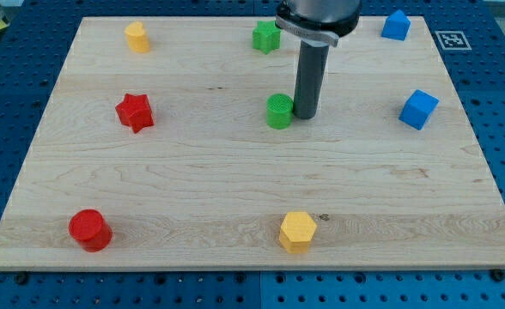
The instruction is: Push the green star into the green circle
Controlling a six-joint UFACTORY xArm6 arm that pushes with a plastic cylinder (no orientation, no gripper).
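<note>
Tip (pixel 306 114) touching green circle (pixel 279 112) right side; green star (pixel 267 37) above; no jaws visible

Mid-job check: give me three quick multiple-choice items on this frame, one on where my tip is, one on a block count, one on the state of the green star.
1. Where is my tip?
A. Just right of the green circle
B. Beside the red star
C. At the yellow hexagon

2. How many blue blocks are on the board?
A. One
B. Two
C. Three

3. The green star is:
A. Touching the green circle
B. Apart from the circle, nearer the view's top
C. Off the board

Key: 1 A, the rod ends close beside the circle's right edge. 2 B, two sit at the view's right. 3 B, bare wood separates them.
</note>
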